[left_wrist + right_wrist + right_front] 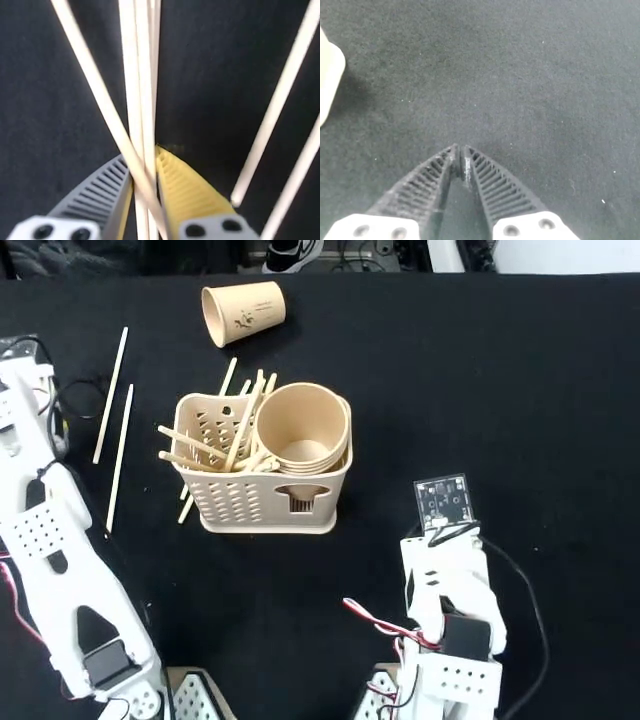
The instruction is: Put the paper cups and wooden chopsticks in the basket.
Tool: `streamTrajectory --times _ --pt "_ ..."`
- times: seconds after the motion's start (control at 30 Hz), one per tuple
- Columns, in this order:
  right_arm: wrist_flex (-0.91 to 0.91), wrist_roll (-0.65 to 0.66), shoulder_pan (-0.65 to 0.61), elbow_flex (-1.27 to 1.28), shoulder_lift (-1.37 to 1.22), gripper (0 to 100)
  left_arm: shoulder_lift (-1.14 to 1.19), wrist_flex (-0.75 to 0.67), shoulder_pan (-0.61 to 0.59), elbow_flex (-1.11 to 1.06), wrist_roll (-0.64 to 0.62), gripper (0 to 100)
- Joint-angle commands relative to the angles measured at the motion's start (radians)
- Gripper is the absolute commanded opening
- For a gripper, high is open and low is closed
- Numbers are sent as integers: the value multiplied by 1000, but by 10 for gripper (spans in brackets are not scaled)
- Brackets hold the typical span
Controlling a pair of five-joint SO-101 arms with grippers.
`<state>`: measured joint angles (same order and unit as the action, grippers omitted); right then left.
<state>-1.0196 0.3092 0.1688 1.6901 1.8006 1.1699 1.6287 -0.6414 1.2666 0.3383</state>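
The left gripper (141, 155) is clamped on a chopstick bundle (139, 85). Its grey finger (107, 187) and yellow finger (182, 185) are drawn in close, with only the sticks between them. One stick crosses the others at a slant inside the grip, and the rest run nearly straight out past the tips. Beyond them, two loose chopsticks (280, 105) lie on the black cloth (210, 75), apart from the fingers.

From above, the left arm (50, 530) stretches along the left edge of the table. The loose chopsticks (112, 395) lie roughly parallel just to its right, left of the basket (240, 502). The basket stands mid-table. It holds stacked paper cups (302, 425) upright in its right half and a sheaf of chopsticks (215, 445) leaning out of its left half. One tipped paper cup (243, 312) lies on its side on the cloth at the far edge, well apart from the basket.

The right arm (450, 590) sits near and to the right of the basket. The right gripper (460, 150) is pressed together at the tips, holds nothing and hangs over bare cloth.
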Motion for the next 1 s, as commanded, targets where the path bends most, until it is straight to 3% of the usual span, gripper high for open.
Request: streamTrajectory --times 0.0,0.17,0.4,0.6,0.77,0.97 --pt "-5 0 -14 -4 50 12 -5 133 21 186 0 29" --pt "-5 0 -14 -4 50 12 -14 133 30 246 -25 29" --pt "-3 0 -14 -4 50 12 -12 137 -4 395 -250 28" --pt "-2 0 -15 -4 50 12 -15 137 7 398 -370 28" --pt "-2 0 -15 -4 50 12 -32 137 8 340 -517 27" --pt "2 2 -15 -4 51 12 -215 137 8 133 -539 27"
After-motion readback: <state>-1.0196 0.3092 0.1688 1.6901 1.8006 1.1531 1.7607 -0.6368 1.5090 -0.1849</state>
